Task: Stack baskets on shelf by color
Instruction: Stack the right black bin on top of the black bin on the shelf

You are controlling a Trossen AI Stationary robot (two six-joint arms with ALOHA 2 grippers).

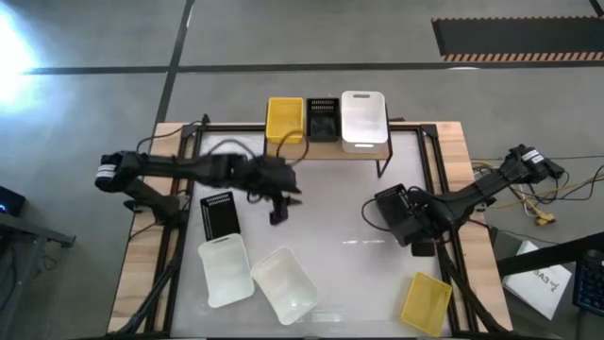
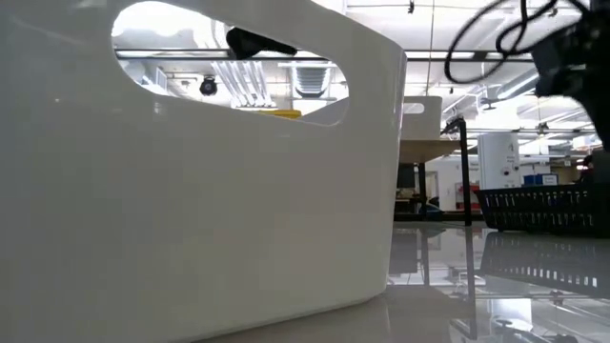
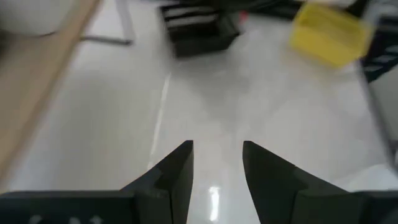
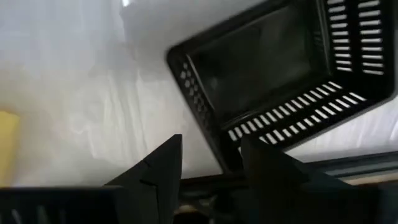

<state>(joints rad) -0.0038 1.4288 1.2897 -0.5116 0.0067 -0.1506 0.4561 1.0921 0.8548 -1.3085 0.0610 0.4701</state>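
Observation:
The shelf [image 1: 326,151] stands at the table's far edge and carries a yellow basket [image 1: 285,118], a black one [image 1: 322,117] and a white one [image 1: 363,120]. On the table lie a black basket [image 1: 219,213], two white baskets [image 1: 225,270] [image 1: 285,283] and a yellow basket [image 1: 425,302]. My left gripper [image 1: 278,206] [image 3: 217,165] hovers open and empty over the middle of the table. My right gripper [image 4: 211,165] is open at another black slotted basket [image 1: 394,210] [image 4: 280,74]. One finger is outside its wall and one inside. My right gripper straddles the black basket's side wall near a corner [image 4: 221,149]. The inner finger [image 4: 264,168] lies close against the wall, while bare table shows between the outer finger and the wall. I cannot tell whether it touches. In the low view the basket [image 2: 543,205] seems to sit level on the table.
A white basket [image 2: 191,191] sits right in front of the low camera and blocks most of that view. Black rails [image 1: 439,189] run along the table's wooden sides. Cables lie beyond the right edge. Bare white tabletop lies between the two grippers.

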